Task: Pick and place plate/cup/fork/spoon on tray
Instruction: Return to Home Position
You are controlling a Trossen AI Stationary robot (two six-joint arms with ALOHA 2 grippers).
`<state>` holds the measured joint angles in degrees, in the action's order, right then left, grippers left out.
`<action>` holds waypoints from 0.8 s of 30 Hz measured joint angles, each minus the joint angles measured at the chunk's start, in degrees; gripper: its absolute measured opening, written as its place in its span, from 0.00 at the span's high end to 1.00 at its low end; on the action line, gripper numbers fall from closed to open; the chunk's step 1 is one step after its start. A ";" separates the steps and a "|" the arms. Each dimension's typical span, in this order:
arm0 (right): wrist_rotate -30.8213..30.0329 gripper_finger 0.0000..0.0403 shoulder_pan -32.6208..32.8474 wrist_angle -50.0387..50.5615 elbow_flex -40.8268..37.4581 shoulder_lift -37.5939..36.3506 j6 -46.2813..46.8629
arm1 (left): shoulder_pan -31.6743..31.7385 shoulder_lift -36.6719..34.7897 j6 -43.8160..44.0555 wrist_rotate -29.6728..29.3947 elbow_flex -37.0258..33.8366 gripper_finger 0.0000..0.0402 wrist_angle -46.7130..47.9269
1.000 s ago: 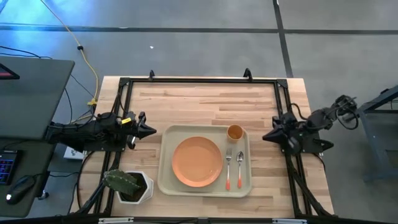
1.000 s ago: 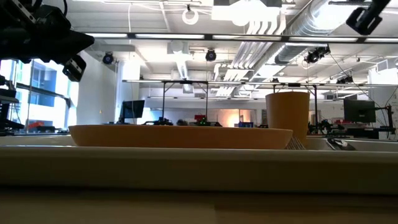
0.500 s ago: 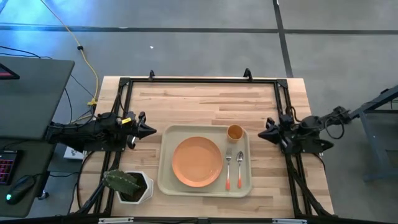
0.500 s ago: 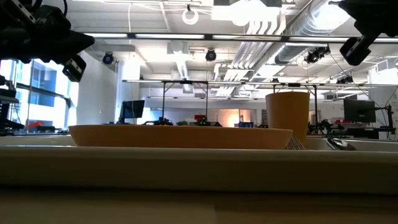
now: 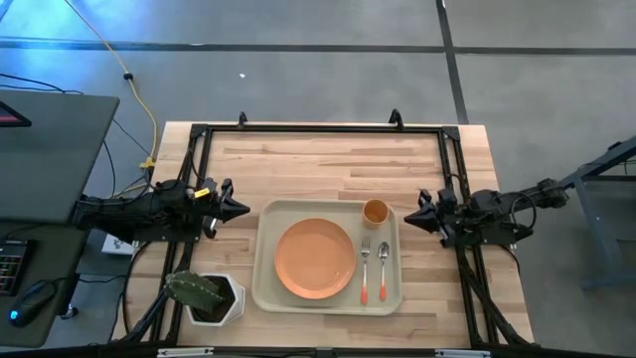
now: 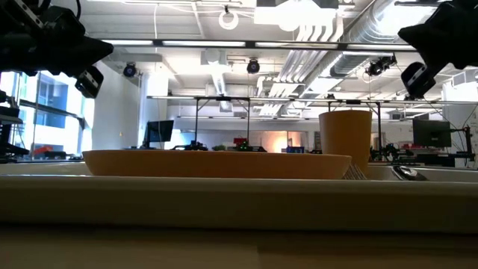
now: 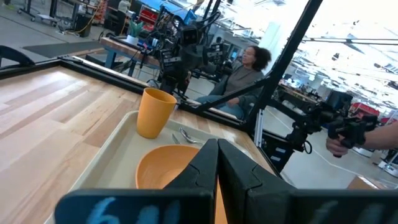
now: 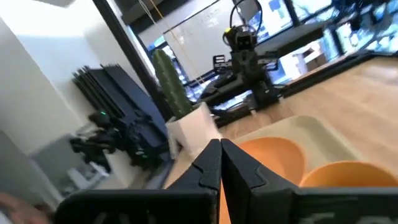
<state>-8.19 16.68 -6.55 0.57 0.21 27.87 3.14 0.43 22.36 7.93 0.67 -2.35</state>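
R gripper [image 5: 407, 215] has swung in from the tabletop's right edge toward the tray [image 5: 266, 288] over the last sec; it hangs just off the tray's right rim, clenched, nothing in it. L gripper [image 5: 244, 209] parked near the left edge, also clenched and empty.

On the tray I see the plate [image 5: 315, 258] mid-left, cup [image 5: 375, 211] at far right corner, fork [image 5: 365, 269] and spoon [image 5: 383, 268] along the right rim. Reads as task done, imo.

Surface: pale wood, black frame [image 5: 318, 128]; potted cactus [image 5: 202, 292] at near left corner. Room beyond: seated person [image 7: 242, 74], desks.
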 joint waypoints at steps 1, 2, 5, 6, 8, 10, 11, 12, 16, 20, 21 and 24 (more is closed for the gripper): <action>-0.58 1.00 0.01 0.08 0.00 0.00 -1.50 | -0.02 0.00 0.01 0.01 0.00 1.00 0.00; -1.12 1.00 0.01 0.29 -0.01 0.00 -3.21 | -0.01 0.00 0.00 0.09 0.00 1.00 0.00; -3.04 1.00 0.01 1.43 -0.01 0.00 -8.22 | -0.02 0.00 0.01 0.08 0.00 1.00 0.00; -3.29 1.00 0.01 2.20 -0.01 0.02 -9.88 | -0.02 0.00 0.01 0.08 0.00 1.00 0.00; -3.01 1.00 0.01 3.81 -0.01 0.05 -11.48 | -0.02 0.00 0.01 0.08 0.00 1.00 0.00; -1.62 1.00 0.01 3.98 -0.01 0.22 -13.18 | -0.01 0.00 0.00 0.08 0.00 1.00 0.00; -0.90 1.00 0.01 4.08 -0.01 0.20 -13.76 | -0.01 0.00 -0.01 0.06 0.00 1.00 0.00; -0.57 1.00 0.01 4.15 -0.01 0.20 -13.83 | -0.02 0.00 0.01 0.08 0.00 1.00 0.00; -0.23 1.00 0.01 4.15 -0.01 0.20 -10.40 | -0.02 0.00 -0.01 0.06 0.00 1.00 0.00; -0.21 1.00 0.01 4.15 -0.03 0.20 -10.14 | 0.00 0.02 -0.01 0.06 0.00 1.00 0.00; -0.23 1.00 0.01 4.16 -0.03 0.20 -10.02 | 0.00 0.02 0.01 0.06 0.00 1.00 0.00; -0.23 1.00 0.01 4.15 -0.03 0.20 -9.92 | -0.02 0.02 -0.01 0.06 0.00 1.00 0.00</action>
<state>-8.43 16.69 -2.39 0.54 0.40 17.96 3.12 0.45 22.35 7.99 0.67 -2.35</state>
